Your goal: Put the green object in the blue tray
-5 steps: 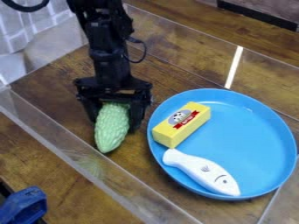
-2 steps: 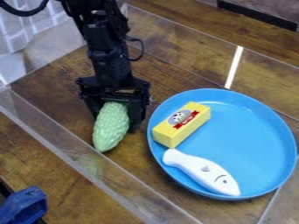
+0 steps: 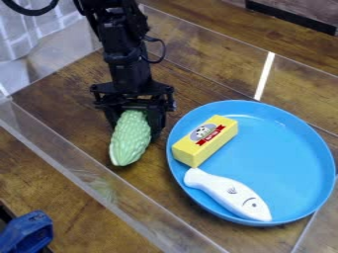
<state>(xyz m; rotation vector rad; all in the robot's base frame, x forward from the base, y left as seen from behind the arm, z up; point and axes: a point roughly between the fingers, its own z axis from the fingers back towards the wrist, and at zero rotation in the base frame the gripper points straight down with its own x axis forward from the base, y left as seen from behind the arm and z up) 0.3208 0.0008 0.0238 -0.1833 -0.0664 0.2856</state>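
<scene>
Grasping is the step in hand: on the desk (image 3: 59, 148), the gripper (image 3: 133, 114) stands over the upper end of the green object (image 3: 132, 140), its jaws straddling that end, though whether they already pinch it I cannot tell. The green object lies just left of the blue tray (image 3: 297, 143), outside its rim. Next comes a firm pinch, a lift and a short carry rightward. In the tray, the yellow block (image 3: 205, 140) bears a red label, unreadable; beside it lies a white fish toy (image 3: 227, 193).
</scene>
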